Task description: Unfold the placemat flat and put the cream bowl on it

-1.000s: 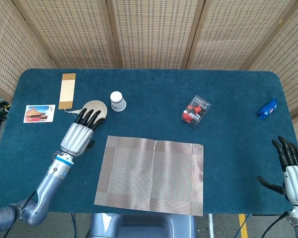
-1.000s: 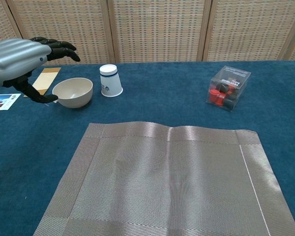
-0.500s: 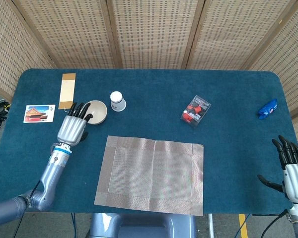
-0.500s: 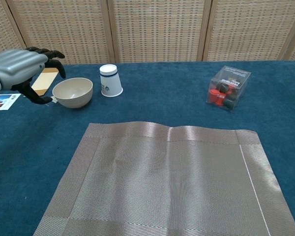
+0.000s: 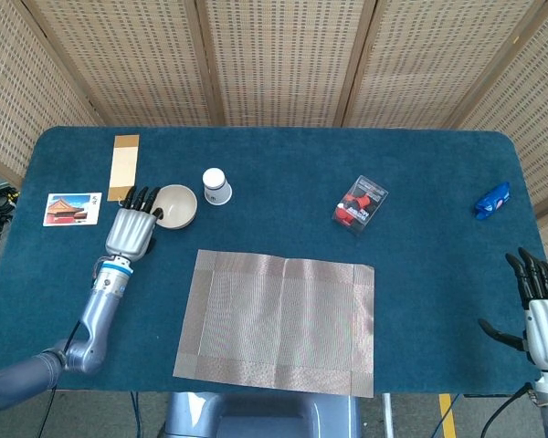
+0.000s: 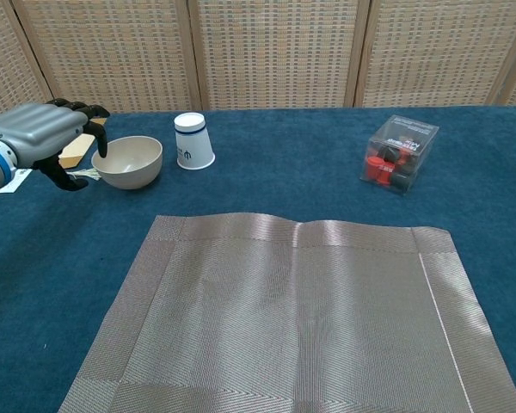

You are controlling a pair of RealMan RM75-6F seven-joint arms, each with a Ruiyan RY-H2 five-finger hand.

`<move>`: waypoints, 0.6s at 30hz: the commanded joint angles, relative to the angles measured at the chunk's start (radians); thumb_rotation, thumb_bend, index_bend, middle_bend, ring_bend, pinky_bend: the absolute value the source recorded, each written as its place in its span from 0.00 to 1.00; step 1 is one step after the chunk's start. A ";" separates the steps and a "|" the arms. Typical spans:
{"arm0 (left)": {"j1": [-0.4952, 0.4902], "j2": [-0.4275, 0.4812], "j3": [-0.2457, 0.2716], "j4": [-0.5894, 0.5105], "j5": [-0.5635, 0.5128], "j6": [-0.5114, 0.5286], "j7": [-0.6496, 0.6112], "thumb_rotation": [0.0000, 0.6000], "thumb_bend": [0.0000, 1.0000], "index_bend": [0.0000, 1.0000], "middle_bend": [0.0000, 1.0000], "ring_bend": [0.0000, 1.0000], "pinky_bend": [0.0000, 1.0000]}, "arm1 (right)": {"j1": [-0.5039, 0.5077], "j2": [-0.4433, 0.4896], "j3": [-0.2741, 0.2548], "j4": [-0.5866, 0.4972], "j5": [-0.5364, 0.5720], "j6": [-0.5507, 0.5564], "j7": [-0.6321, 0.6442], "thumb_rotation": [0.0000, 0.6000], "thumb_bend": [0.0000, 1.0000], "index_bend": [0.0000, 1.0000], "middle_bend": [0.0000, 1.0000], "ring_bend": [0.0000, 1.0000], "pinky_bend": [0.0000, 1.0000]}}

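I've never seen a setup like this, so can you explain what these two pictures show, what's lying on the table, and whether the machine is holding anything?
This is a two-armed robot with human-like hands at a blue table. One picture looks down from its head, the other looks forward from its chest. A grey woven placemat lies spread open. Behind it sit a cream bowl, an upturned paper cup, a clear box of red and black pieces, a postcard, a wooden strip and a blue object. The left hand curls at the bowl's rim; a firm grip isn't clear. The right hand holds nothing.
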 commanded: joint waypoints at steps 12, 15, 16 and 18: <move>-0.076 -0.155 -0.018 0.239 -0.009 -0.091 -0.028 1.00 0.31 0.47 0.00 0.00 0.00 | -0.005 -0.002 0.020 0.016 0.045 -0.004 -0.015 1.00 0.16 0.07 0.00 0.00 0.00; -0.086 -0.182 -0.023 0.282 -0.002 -0.091 -0.040 1.00 0.31 0.50 0.00 0.00 0.00 | -0.011 0.001 0.025 0.016 0.051 0.004 -0.011 1.00 0.16 0.07 0.00 0.00 0.00; -0.088 -0.188 -0.025 0.292 -0.001 -0.091 -0.044 1.00 0.32 0.51 0.00 0.00 0.00 | -0.011 0.002 0.025 0.016 0.052 0.005 -0.010 1.00 0.16 0.07 0.00 0.00 0.00; -0.092 -0.200 -0.028 0.313 0.002 -0.090 -0.052 1.00 0.32 0.56 0.00 0.00 0.00 | -0.012 0.002 0.026 0.016 0.052 0.006 -0.010 1.00 0.16 0.07 0.00 0.00 0.00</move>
